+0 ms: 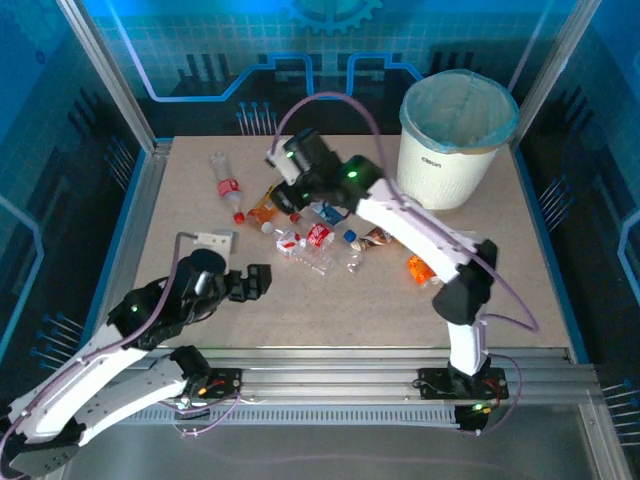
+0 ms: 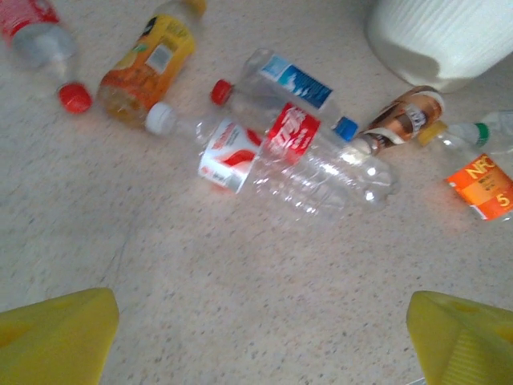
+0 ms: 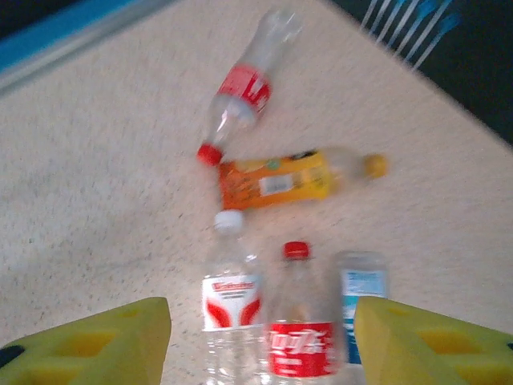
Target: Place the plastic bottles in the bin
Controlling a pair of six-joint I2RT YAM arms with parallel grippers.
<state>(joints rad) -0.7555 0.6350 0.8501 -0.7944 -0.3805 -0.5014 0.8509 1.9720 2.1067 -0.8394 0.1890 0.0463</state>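
Bottles (image 1: 318, 240) lying flat in a loose cluster at mid-table, one red-labelled bottle (image 1: 227, 180) apart toward the far left, an orange-labelled bottle (image 2: 481, 186) at the cluster's right edge. Bin (image 1: 440, 170) upright at the far right corner. Right gripper (image 3: 263, 345) over the cluster's far side, fingers parted, nothing clamped between them. Left gripper (image 2: 260, 345) raised at near left, fingers spread wide, empty, facing the cluster.
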